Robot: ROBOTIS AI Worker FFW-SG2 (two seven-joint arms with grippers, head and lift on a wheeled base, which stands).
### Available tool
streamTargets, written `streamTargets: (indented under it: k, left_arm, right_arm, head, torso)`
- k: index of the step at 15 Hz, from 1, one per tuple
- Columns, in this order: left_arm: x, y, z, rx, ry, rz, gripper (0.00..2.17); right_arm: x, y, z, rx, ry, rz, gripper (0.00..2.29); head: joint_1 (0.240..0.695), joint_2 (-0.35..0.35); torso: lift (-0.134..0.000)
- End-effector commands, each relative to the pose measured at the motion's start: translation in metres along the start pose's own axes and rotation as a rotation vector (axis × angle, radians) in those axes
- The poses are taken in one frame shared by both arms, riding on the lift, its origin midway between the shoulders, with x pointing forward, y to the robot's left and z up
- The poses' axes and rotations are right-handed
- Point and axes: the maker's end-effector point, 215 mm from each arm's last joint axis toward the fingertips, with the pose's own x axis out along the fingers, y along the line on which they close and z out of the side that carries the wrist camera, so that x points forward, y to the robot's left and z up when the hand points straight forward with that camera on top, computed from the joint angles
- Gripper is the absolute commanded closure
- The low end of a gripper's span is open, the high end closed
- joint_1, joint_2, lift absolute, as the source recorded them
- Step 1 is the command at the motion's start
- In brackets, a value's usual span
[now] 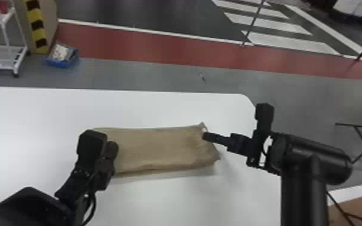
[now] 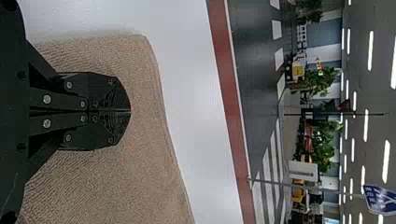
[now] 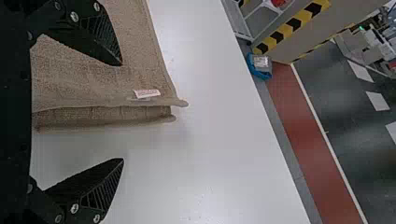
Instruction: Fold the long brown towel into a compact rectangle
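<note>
Head view: my left gripper (image 1: 112,148) at left end of brown towel (image 1: 159,147) on white table (image 1: 147,105); my right gripper (image 1: 209,136) at right end. Left wrist view: left gripper (image 2: 130,111) closed over towel. Right wrist view: right gripper (image 3: 123,111) wide open, one finger over towel, other over table.

Brown towel (image 1: 156,148), white table (image 1: 159,201).

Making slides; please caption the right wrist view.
Open right claw at the end of a folded brown towel on a white table.
</note>
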Motion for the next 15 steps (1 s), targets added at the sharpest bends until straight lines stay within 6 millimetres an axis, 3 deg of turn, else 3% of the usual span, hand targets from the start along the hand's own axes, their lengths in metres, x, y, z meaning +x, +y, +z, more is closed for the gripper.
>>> streamTargets:
  k: [1,5,8,12,15]
  left_arm:
    - [0.0,0.0,0.0,0.003,-0.001,0.001,1.9]
    - [0.001,0.002,0.001,0.005,-0.003,0.005,1.9]
    - [0.001,0.004,0.0,0.005,0.0,0.007,1.9]
    - [0.001,0.006,0.002,0.007,-0.003,0.01,1.9]
    - [0.001,0.006,0.002,0.007,-0.003,0.01,1.9]
  right_arm:
    - [0.007,0.003,-0.009,-0.009,0.045,-0.013,0.19]
    - [0.016,0.015,-0.012,-0.032,0.087,-0.009,0.32]
    - [0.017,0.025,-0.02,-0.02,0.128,0.009,0.59]
    - [0.012,0.034,-0.033,0.018,0.201,0.021,0.6]
    - [0.007,0.036,-0.039,0.056,0.224,0.046,1.13]
  head:
    - [0.695,-0.309]
    - [0.695,-0.294]
    - [0.695,-0.283]
    - [0.695,-0.267]
    - [0.695,-0.262]
  torso:
    - [-0.125]
    - [-0.125]
    - [-0.125]
    - [-0.125]
    - [-0.125]
